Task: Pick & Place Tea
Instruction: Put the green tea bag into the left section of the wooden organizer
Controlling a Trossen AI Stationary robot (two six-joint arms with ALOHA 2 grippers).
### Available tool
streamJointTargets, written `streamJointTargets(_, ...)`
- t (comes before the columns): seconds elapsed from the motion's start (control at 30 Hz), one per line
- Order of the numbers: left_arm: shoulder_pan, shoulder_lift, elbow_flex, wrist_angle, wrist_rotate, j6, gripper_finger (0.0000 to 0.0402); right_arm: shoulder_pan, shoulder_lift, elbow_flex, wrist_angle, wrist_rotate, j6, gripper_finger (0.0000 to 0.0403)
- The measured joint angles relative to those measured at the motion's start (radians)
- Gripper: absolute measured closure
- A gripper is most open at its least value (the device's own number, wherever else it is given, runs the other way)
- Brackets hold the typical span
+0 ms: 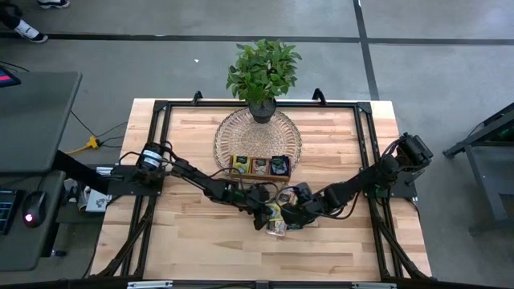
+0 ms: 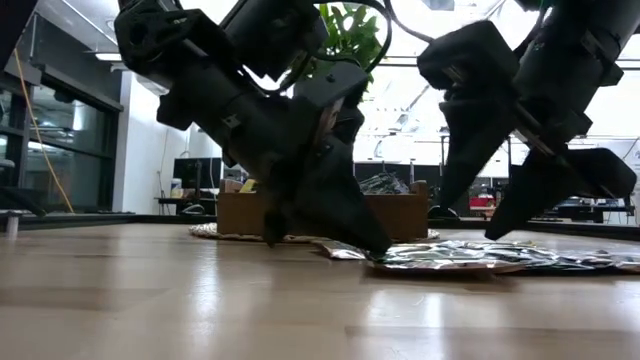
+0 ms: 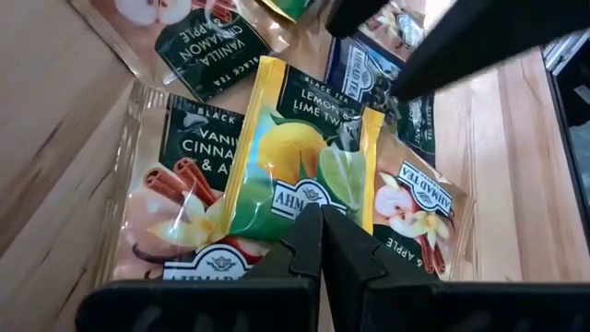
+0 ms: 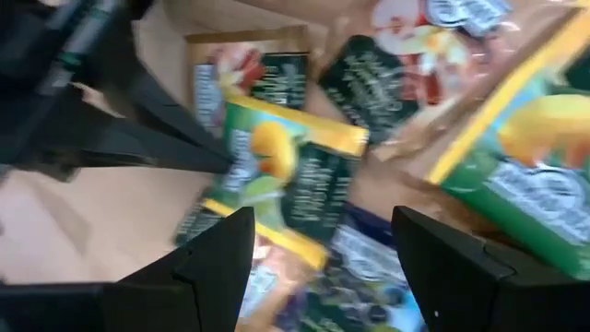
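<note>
Glossy foil tea sachets (image 3: 300, 166), pale wooden table (image 1: 201, 241)

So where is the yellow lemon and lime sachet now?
In the left wrist view, the lemon and lime sachet lies on top of the sachet pile, pinched at its edge by the shut left claw, between cinnamon and apple sachets.

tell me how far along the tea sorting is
Done: the tray already holds some sachets in its compartments. In hand: the left gripper is shut on the edge of a lemon-lime sachet on the pile; the right gripper hangs open over it. Left: most of that pile.
</note>
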Motion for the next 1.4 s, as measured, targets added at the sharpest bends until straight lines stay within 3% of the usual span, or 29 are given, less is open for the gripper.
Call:
streamJointTargets(0.9,0.000,0.005,-0.005,-0.006,-0.008,-0.023,0.0401,-0.014,0.083,0.000,0.122,0.007,-0.056,0.0157)
streamJointTargets(1.4,0.000,0.005,-0.006,-0.007,-0.004,-0.025,0.0401,-0.035,0.086,0.000,0.129,-0.005,-0.102,0.0314)
